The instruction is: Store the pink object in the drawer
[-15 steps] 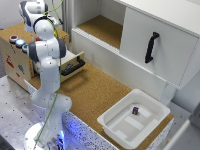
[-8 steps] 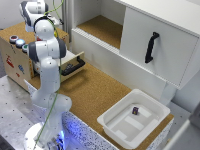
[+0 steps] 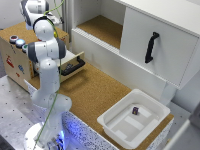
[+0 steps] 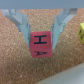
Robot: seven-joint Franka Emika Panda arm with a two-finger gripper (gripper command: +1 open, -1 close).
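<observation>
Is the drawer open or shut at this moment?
Open. In the exterior view the drawer sticks out from its box, its black handle forward of the box front.

The exterior view looks down from high up and well back, taking in the white jointed robot arm (image 3: 46, 60) at frame left, the cork-topped table (image 3: 95, 95) across the middle and the white plastic tub (image 3: 114, 120) at lower right. The wrist view faces straight down, very near the drawer box's cork top, which both views share.
</observation>
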